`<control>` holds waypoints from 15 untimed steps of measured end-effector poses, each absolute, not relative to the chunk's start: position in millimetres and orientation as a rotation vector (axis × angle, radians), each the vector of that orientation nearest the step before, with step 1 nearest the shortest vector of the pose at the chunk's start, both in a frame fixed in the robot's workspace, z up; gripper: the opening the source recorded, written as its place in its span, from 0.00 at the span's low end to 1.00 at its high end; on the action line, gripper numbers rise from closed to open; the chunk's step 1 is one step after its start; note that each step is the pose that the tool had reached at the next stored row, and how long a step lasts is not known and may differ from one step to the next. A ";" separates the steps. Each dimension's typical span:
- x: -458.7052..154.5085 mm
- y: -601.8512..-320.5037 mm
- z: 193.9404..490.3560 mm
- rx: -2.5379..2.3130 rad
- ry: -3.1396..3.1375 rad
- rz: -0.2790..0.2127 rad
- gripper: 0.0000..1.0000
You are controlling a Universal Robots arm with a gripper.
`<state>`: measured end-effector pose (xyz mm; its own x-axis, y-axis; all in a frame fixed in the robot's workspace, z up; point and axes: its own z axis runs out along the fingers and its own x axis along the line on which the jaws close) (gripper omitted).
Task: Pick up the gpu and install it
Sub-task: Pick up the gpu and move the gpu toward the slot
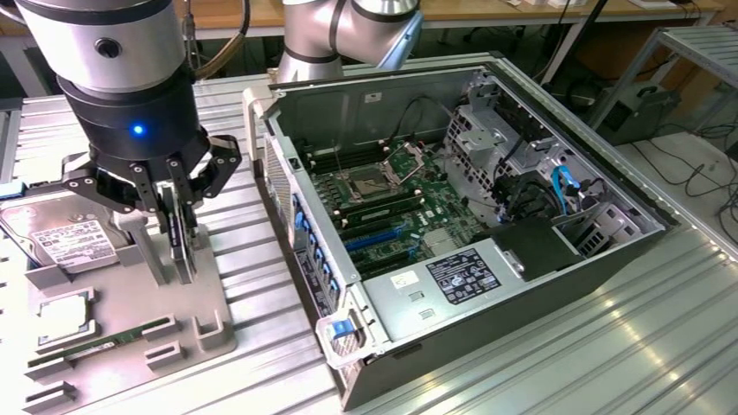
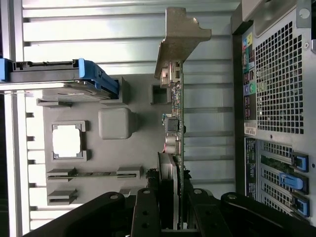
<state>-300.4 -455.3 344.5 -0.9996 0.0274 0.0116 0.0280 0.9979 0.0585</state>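
Gripper point(image 1: 173, 212) is clamped on the gpu point(image 1: 181, 251), which stands edge-on at the holder tray's point(image 1: 127, 328) edge nearest the PC case point(image 1: 519, 303). Narrow pinch, so it might twist, and its metal bracket point(image 2: 181, 37) could snag the tray.

Work surface: ribbed metal tabletop point(image 1: 600, 346), with bright light reflections toward its near corner at the exterior view's right. Beyond the far edge: a wooden bench point(image 1: 485, 10). Off the right edge: a grey metal frame point(image 1: 692, 43), pale floor point(image 1: 675, 151), loose cables point(image 1: 706, 177).
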 end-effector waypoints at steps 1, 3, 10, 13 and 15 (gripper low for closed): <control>-300.5 -455.3 345.2 -0.043 -3.129 -0.092 0.28; -300.4 -455.3 346.7 -0.043 -3.129 -0.092 0.28; -300.5 -455.3 351.3 -0.044 -3.129 -0.092 0.28; -300.4 -455.4 353.2 -0.043 -3.129 -0.092 0.28; -300.4 -455.4 355.7 -0.043 -3.129 -0.092 0.28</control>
<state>-300.4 -455.4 355.7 -0.9996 0.0274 0.0118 0.0280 0.9979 0.0584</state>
